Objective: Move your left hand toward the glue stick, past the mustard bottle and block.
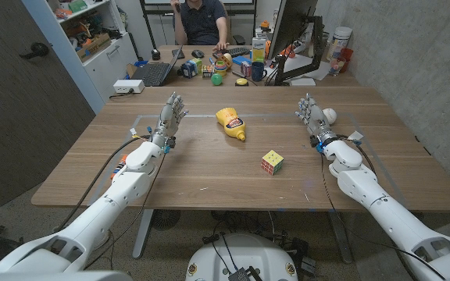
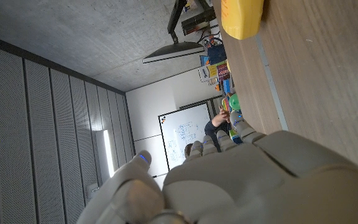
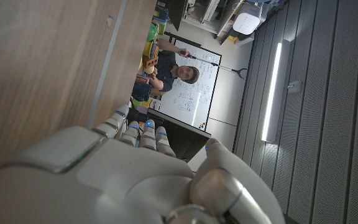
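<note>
A yellow mustard bottle [image 1: 231, 123] lies on its side at the table's far middle; its yellow end [image 2: 241, 15] shows in the left wrist view. A multicoloured cube block [image 1: 272, 161] sits nearer, right of centre. A small white rounded object [image 1: 330, 115], perhaps the glue stick, lies just beyond my right hand [image 1: 311, 115]. My left hand [image 1: 170, 117] stands left of the bottle, fingers apart and raised, holding nothing. My right hand is likewise spread with nothing in it. The wrist views show the palms of the left hand [image 2: 247, 180] and right hand [image 3: 135, 180].
A second table behind carries a laptop [image 1: 155, 72], a blue mug [image 1: 258, 72], a monitor [image 1: 287, 31] and assorted clutter. A person [image 1: 201, 19] sits behind it. Shelves [image 1: 92, 31] stand at far left. White tape marks [image 1: 139, 117] run along the wooden table [image 1: 209, 176].
</note>
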